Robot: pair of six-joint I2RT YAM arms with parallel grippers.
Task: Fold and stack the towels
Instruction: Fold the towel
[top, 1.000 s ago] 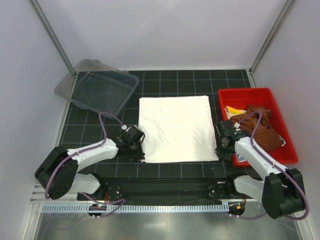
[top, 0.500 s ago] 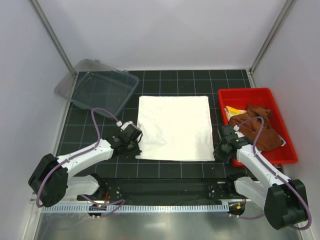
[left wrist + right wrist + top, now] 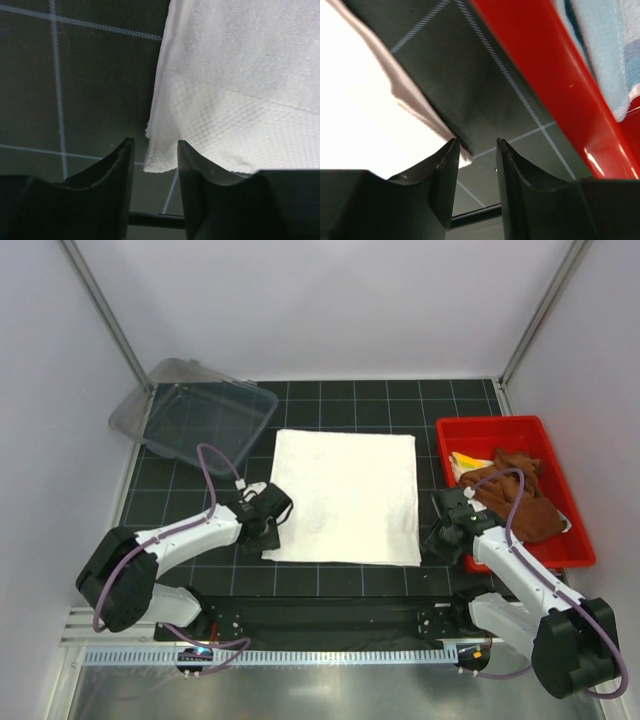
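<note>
Right, cream-white towel (image 3: pixel 345 495) lies flat mid-desk (image 3: pixel 340 400), edges roughly square to the grid. Left end effector (image 3: pixel 154 142) sits low at its near-left corner with the jaws parted narrowly, gripping nothing (the corner tip lies just ahead of the gap). Right end effector (image 3: pixel 477 142) is at the near-right corner with the same narrow gap, also holding nothing; the towel edge lies beside one finger. Red bin (image 3: pixel 490 422) on the right holds the rust-brown towel (image 3: pixel 520 502), the yellow towel (image 3: pixel 462 462) at its far-left end, and the light-blue towel (image 3: pixel 605 40). Clear plastic tub (image 3: pixel 200 420) sits far left.
</note>
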